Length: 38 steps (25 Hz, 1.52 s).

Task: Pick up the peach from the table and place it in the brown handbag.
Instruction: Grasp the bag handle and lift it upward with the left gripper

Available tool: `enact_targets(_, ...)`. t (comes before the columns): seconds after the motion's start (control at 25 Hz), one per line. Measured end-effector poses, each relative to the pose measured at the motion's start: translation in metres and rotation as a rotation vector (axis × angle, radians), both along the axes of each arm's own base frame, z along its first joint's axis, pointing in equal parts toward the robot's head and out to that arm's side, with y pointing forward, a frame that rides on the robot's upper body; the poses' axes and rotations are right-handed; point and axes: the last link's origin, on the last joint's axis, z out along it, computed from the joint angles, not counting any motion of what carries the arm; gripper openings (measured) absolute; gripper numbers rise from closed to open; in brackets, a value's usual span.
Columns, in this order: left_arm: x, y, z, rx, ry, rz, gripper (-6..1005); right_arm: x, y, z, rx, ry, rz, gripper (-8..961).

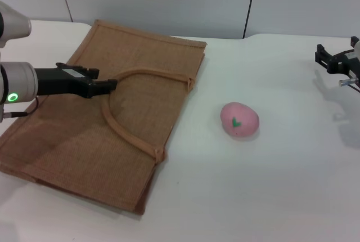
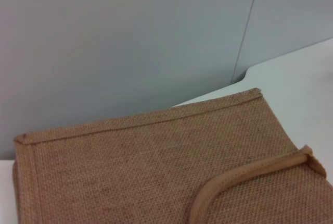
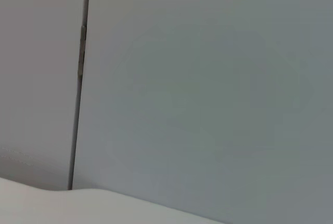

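1. The brown handbag [image 1: 107, 121] is lying flat on the table [image 1: 264, 186], on the robot's left side, with its upper handle [image 1: 132, 112] arching across the top panel. Lying collapsed like this, its mouth is not standing open, so nothing could be dropped in yet.

2. The left gripper [image 1: 104, 86] is reaching in low over the bag, its tip sitting right at the crown of the handle. Its fingers are apart, not pinched on the handle. Judging by the position, it is lining up to lift the handle and open the bag.

3. The left wrist view is showing the bag's woven panel [image 2: 130, 166] and part of the handle [image 2: 250, 174], with no fingers visible.

4. The peach [image 1: 239, 120] is resting on the bare table just beside the bag's right edge, leaf mark facing up, untouched.

5. The right gripper [image 1: 334, 62] is hovering at the far right, well apart from the peach; its fingers are open. Its wrist camera is facing the wall and a strip of the table.

6. Likely next: opening the bag, then the right arm fetching the peach.
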Motion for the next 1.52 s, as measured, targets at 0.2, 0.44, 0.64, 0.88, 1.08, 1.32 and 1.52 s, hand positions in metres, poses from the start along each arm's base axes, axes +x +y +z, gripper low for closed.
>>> enact_targets(0.2, -0.005, -0.001, -0.004, 0.004, -0.02, 0.021, 603, 0.0, 0.0, 0.0, 0.0, 0.0, 0.0, 817)
enact_targets(0.44, -0.011, -0.004, -0.01, 0.004, -0.042, 0.052, 603, -0.001, 0.001, 0.0, 0.0, 0.0, 0.003, 817)
enact_targets(0.64, -0.012, -0.004, -0.011, 0.005, -0.039, 0.058, 603, -0.002, 0.001, 0.0, 0.0, 0.0, 0.004, 817)
enact_targets(0.88, -0.017, -0.006, -0.016, 0.001, -0.04, 0.079, 603, -0.003, 0.002, 0.0, 0.0, 0.0, 0.008, 816)
enact_targets(1.08, -0.017, -0.006, -0.019, -0.003, -0.039, 0.087, 602, -0.004, 0.002, -0.001, -0.001, 0.001, 0.008, 816)
enact_targets(1.32, -0.018, -0.004, -0.023, -0.004, -0.037, 0.098, 602, -0.005, 0.003, -0.001, -0.001, 0.002, 0.01, 816)
enact_targets(1.52, -0.018, -0.005, -0.026, -0.011, -0.037, 0.104, 602, -0.005, 0.003, -0.001, -0.001, 0.002, 0.01, 817)
